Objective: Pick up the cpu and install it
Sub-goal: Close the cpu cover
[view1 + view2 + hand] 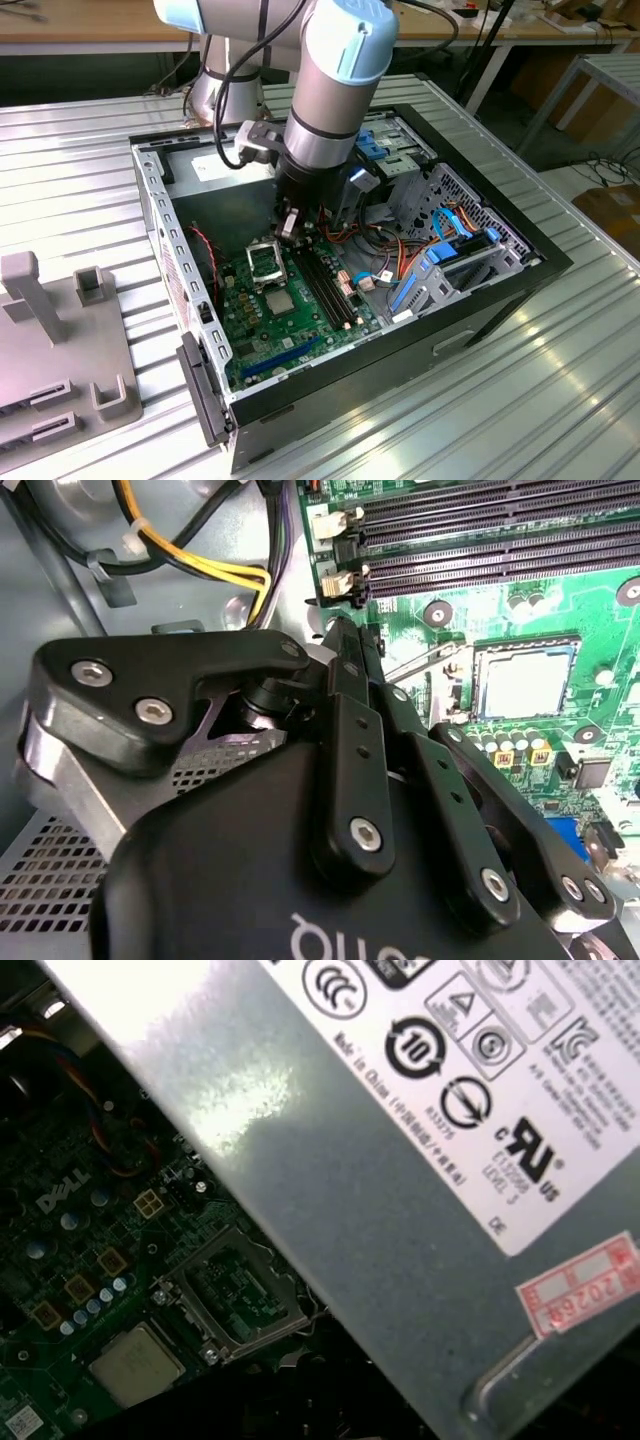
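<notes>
Small flat square silver-grey cpu (279,302) lying on green motherboard (300,330), just beside open hollow metal socket frame (264,262), untouched. Black gripper (289,226) above frame; nearly closed. Best centred over chip, lifted level, corners matched to socket.

Open computer case (520,262) on ribbed metal table (80,200); grey stand (60,350) beside.

I am hanging my gripper (290,226) low inside the open computer case (190,290), mid-frame in the exterior view. The grey power supply box (420,1160) is crowding one side, the cables (400,255) the other. The board around the cpu (279,303) is lying clear.
</notes>
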